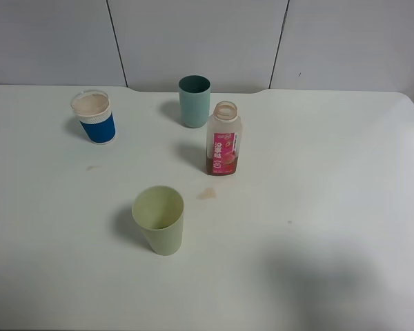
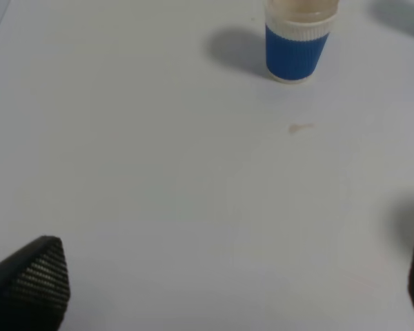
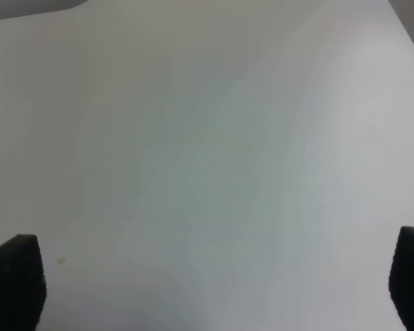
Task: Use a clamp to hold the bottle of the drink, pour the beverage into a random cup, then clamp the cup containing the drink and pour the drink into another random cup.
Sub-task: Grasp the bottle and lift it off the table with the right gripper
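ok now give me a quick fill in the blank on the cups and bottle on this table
1. The table holds ____ cups.
2. The bottle has a little ____ liquid at its bottom.
3. The pale green cup stands nearest the camera in the high view and is ____ inside.
4. In the high view the blue-sleeved cup stands to the ____ of the bottle.
Missing words: three; brown; empty; left.
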Controlling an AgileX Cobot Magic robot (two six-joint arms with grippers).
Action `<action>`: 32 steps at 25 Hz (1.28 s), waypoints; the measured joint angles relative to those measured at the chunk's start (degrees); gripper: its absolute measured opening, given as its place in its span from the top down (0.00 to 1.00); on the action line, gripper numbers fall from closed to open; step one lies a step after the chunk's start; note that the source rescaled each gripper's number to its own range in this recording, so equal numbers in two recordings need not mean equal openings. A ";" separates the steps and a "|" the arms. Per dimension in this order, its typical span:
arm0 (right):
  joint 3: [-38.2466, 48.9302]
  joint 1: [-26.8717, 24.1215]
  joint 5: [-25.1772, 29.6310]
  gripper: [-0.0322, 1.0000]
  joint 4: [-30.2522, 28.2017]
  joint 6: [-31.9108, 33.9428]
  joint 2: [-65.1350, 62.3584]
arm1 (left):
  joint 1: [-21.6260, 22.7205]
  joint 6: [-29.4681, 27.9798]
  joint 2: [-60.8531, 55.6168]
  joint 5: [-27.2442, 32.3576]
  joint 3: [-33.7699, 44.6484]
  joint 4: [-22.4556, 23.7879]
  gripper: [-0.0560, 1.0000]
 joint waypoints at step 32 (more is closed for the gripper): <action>0.05 0.00 0.00 0.00 0.00 -0.05 5.97 | 0.00 0.00 0.00 0.00 0.00 0.00 0.00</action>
